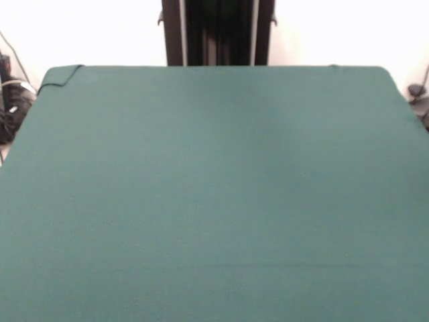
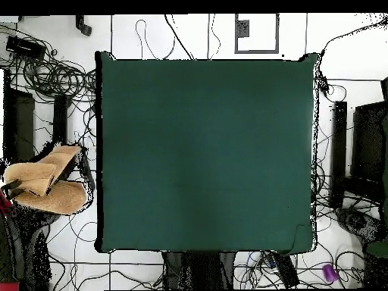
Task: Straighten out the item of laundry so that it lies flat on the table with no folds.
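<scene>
Fingers you can judge only from overhead: the gripper shows there, closed on the towel, and the front view gives you only the table. Overhead, the towel is held bunched in the gripper beside the table, off it, probably waiting to be laid down.

No text, label, brand, number or sign can be read in either view. The dark green table carries no markings, and the orange-tan towel off its edge in the overhead view shows no label, as far as one can tell.
</scene>
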